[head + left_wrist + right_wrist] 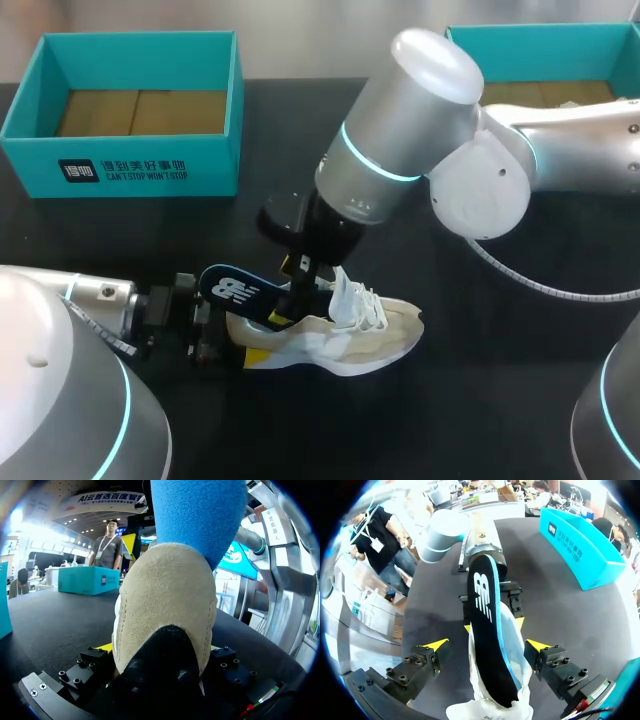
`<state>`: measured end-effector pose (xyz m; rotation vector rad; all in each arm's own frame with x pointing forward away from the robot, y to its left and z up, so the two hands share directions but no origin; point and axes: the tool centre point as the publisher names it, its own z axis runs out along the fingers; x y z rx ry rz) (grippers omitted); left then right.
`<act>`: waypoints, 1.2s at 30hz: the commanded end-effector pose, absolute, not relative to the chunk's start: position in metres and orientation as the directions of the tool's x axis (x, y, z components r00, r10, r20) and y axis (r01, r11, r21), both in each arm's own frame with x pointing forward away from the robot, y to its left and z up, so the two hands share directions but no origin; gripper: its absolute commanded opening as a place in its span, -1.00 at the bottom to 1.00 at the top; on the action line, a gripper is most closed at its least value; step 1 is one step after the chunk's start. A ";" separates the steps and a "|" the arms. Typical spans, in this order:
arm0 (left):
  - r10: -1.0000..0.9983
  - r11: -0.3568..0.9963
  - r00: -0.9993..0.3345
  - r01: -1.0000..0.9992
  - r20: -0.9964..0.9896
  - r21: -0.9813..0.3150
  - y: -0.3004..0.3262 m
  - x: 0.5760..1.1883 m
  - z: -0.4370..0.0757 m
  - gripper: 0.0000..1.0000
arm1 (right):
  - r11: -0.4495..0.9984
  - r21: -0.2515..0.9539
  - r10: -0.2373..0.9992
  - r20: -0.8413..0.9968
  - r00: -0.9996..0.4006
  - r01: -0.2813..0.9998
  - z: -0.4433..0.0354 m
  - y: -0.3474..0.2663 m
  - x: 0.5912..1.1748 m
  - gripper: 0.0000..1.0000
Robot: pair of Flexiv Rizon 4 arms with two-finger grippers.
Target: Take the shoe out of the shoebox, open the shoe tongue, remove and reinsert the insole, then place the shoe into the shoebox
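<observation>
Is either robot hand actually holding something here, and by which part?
The left gripper holds the shoe by its heel, a finger on each side. The right gripper holds nothing: its fingers stand open either side of the protruding insole.

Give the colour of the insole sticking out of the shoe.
The insole is black with a white logo and blue edge; clearest in the right wrist view.

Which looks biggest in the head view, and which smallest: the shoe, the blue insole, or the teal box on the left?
1. The teal box, clearly the largest.
2. The shoe.
3. The blue insole, the smallest, though part of it is hidden inside the shoe, so only the part sticking out is judged.
</observation>
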<state>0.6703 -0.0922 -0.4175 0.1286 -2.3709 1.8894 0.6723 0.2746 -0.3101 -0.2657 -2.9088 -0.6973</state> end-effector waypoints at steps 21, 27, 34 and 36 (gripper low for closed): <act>0.000 0.223 -0.991 -0.132 0.136 -0.966 -0.093 0.671 -0.420 -1.00 | 0.848 0.476 0.118 0.262 -0.958 0.235 -0.332 0.289 0.672 0.66; 0.000 0.223 -0.991 -0.132 0.136 -0.966 -0.093 0.671 -0.420 -1.00 | 0.834 0.492 0.110 0.298 -0.948 0.251 -0.334 0.294 0.670 0.38; 0.000 0.223 -0.991 -0.132 0.136 -0.966 -0.093 0.671 -0.420 -1.00 | 0.823 0.500 0.105 0.331 -0.938 0.269 -0.334 0.298 0.667 0.13; 0.000 0.223 -0.991 -0.132 0.136 -0.966 -0.093 0.671 -0.420 -1.00 | 0.820 0.503 0.103 0.338 -0.935 0.272 -0.336 0.299 0.666 0.11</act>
